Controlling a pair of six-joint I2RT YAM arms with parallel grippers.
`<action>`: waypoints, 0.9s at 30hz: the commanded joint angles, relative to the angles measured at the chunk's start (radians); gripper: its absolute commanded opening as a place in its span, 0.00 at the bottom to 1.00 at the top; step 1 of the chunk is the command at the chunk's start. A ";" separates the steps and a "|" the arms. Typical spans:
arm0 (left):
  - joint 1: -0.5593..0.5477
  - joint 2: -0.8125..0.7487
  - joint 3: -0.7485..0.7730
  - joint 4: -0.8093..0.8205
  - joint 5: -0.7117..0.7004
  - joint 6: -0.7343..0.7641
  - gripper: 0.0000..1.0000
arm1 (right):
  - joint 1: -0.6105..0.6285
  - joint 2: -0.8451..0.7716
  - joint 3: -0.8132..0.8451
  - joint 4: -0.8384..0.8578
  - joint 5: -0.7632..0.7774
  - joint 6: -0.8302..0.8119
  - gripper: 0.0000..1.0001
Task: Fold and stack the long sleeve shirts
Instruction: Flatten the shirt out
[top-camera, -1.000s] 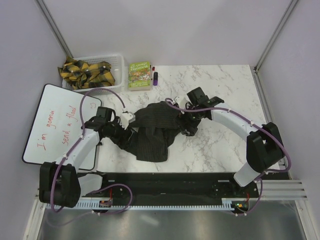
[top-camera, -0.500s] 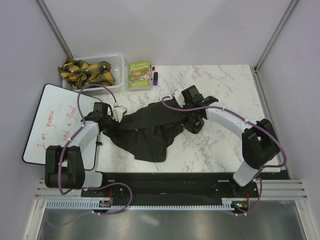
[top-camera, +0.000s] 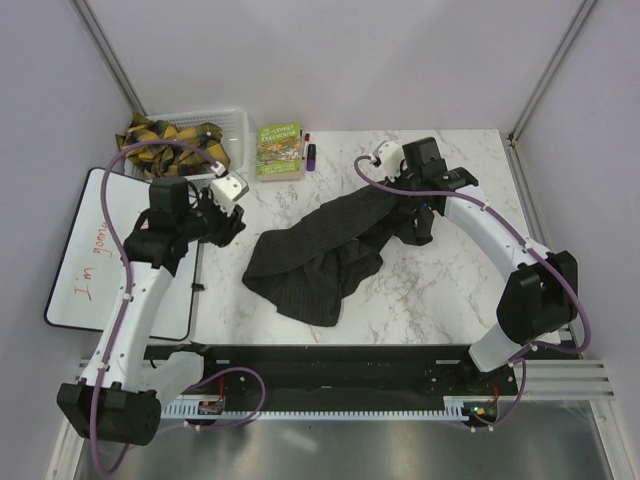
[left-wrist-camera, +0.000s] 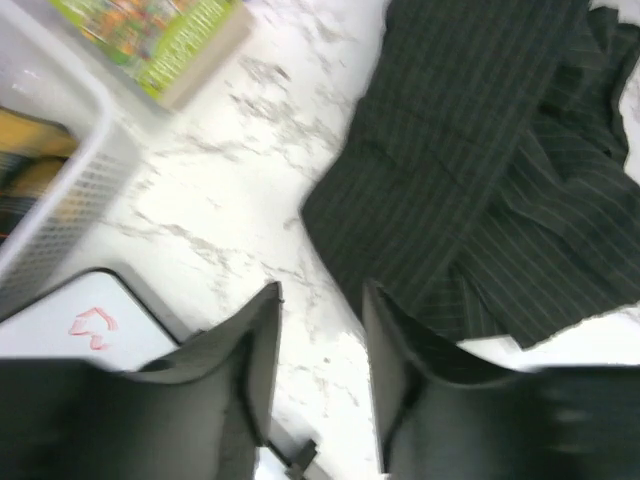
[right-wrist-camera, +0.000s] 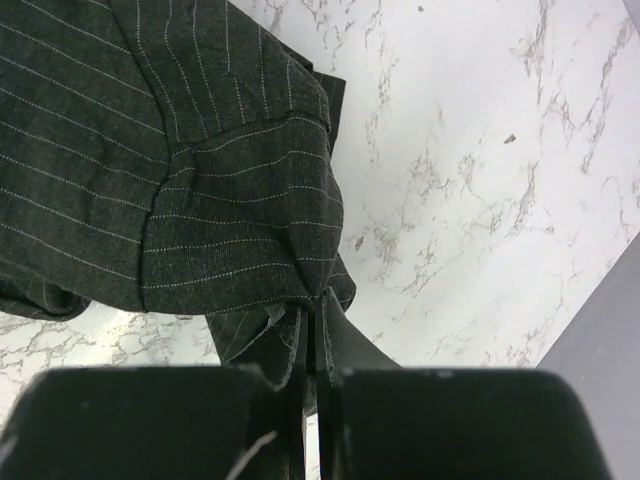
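Observation:
One long sleeve shirt (top-camera: 318, 258), dark charcoal with fine pale stripes, lies crumpled mid-table, stretched toward the back right. My right gripper (top-camera: 416, 224) is shut on its right edge; the right wrist view shows the cloth (right-wrist-camera: 170, 170) pinched between the closed fingertips of that gripper (right-wrist-camera: 315, 305). My left gripper (top-camera: 230, 220) hangs left of the shirt, apart from it. In the left wrist view the left gripper (left-wrist-camera: 320, 295) has a narrow gap with only bare marble in it, and the shirt (left-wrist-camera: 480, 170) lies ahead to the right.
A white basket (top-camera: 238, 128) of yellow-black plaid cloth stands at the back left, beside a green book (top-camera: 279, 148) and markers (top-camera: 308, 150). A whiteboard (top-camera: 110, 260) with red writing lies along the left edge, under the left arm.
The left arm has pulled up and away to the left, its jaws narrowed and empty. The right gripper has shut on the shirt's edge and drawn it toward the back right.

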 joint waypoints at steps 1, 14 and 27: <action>-0.009 0.033 -0.143 -0.129 0.031 0.090 0.61 | 0.010 -0.026 0.052 -0.043 -0.032 -0.033 0.00; -0.081 0.206 -0.481 0.299 -0.306 0.122 0.84 | 0.001 -0.014 0.032 -0.044 -0.037 -0.065 0.00; -0.081 0.242 -0.420 0.294 -0.127 -0.033 0.10 | -0.029 -0.066 -0.065 0.121 -0.192 -0.125 0.40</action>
